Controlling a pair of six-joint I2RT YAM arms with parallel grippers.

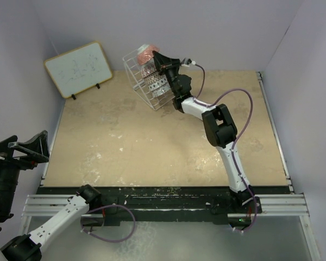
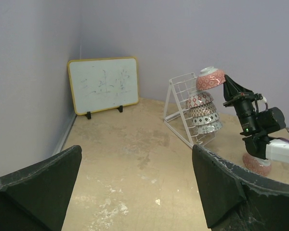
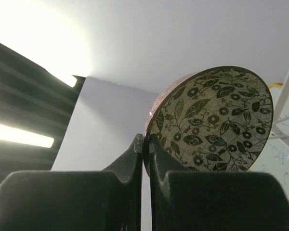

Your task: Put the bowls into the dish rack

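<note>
- Dish rack [image 1: 146, 81]: white wire, far side of surface [image 1: 152, 147], right of whiteboard [image 1: 79, 69]; several patterned bowls [image 2: 203, 114] stacked inside.
- Right tool [image 3: 145, 144]: clamped on rim of pink bowl [image 2: 210, 79] at rack's top.
- Left tool [image 2: 135, 154]: spread wide, empty, near-left.
- Second pink bowl [image 2: 256, 164]: on surface under right arm.

Can't read the whiteboard [image 2: 103, 84] scribbles, too faint. One pink bowl [image 2: 256, 164] on the tabletop [image 2: 135, 159] sits half hidden behind the right arm [image 2: 279, 149]. The left arm [image 1: 57, 222] runs off my overhead view's left edge.
</note>
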